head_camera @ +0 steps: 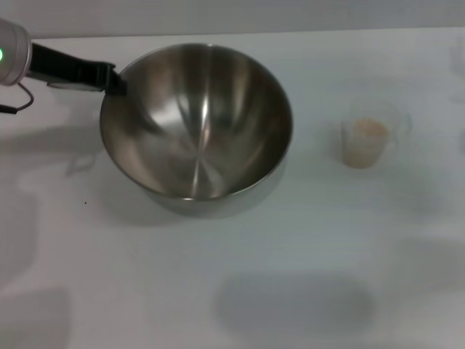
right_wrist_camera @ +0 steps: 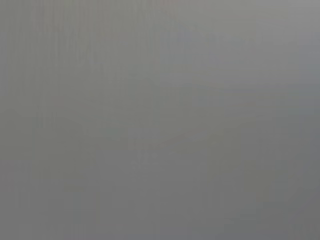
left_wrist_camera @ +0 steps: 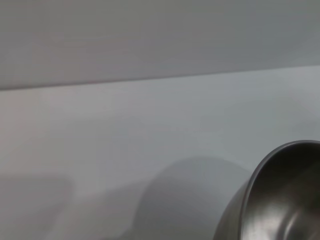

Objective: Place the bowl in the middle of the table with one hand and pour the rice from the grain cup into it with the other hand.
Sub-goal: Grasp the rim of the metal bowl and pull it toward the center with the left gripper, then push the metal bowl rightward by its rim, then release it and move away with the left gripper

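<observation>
The large steel bowl point(head_camera: 196, 123) is in the middle-left of the white table point(head_camera: 305, 240), tipped so its inside faces me. My left gripper point(head_camera: 112, 80) reaches in from the left and is shut on the bowl's far-left rim. Part of the bowl's rim also shows in the left wrist view point(left_wrist_camera: 280, 200). The small clear grain cup point(head_camera: 370, 134) stands upright to the right of the bowl, apart from it, with pale rice point(head_camera: 365, 144) in its lower part. My right gripper is out of view; the right wrist view shows only plain grey.
The bowl casts a shadow on the table beneath it. A thin cable point(head_camera: 18, 102) hangs from the left arm at the far left. The table's back edge runs along the top of the head view.
</observation>
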`<action>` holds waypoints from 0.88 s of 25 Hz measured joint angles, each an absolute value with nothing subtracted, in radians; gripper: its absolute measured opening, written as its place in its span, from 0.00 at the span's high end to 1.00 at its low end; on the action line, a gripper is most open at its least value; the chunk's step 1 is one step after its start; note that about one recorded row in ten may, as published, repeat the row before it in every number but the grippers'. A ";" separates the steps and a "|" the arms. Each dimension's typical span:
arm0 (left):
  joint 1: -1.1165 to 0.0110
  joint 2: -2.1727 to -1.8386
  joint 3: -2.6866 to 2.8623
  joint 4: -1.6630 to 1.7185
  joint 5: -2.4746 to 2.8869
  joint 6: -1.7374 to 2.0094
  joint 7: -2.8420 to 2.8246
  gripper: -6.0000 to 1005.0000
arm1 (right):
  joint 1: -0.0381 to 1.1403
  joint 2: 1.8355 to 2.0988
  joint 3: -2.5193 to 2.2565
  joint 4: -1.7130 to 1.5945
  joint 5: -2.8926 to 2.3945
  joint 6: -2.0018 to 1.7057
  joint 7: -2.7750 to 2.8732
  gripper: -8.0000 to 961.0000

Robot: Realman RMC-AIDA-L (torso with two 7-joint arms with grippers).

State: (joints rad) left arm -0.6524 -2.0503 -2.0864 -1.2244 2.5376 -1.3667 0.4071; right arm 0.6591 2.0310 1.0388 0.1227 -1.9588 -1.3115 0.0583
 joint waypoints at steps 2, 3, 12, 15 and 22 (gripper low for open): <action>-0.684 -2.049 -2.135 -1.203 2.489 -1.393 0.440 0.95 | 0.661 2.031 1.037 0.123 -1.959 -1.311 0.058 0.30; -0.690 -2.048 -2.140 -1.202 2.475 -1.396 0.443 0.95 | 0.662 2.031 1.036 0.123 -1.959 -1.311 0.058 0.30; -0.775 -2.058 -2.131 -1.136 2.442 -1.390 0.454 0.95 | 0.666 2.031 1.031 0.127 -1.959 -1.310 0.058 0.30; -0.809 -2.061 -2.121 -1.082 2.436 -1.380 0.467 0.95 | 0.665 2.031 1.031 0.129 -1.959 -1.310 0.058 0.30; -0.841 -2.066 -2.038 -1.018 2.435 -1.304 0.463 0.95 | 0.665 2.031 1.031 0.129 -1.959 -1.310 0.058 0.30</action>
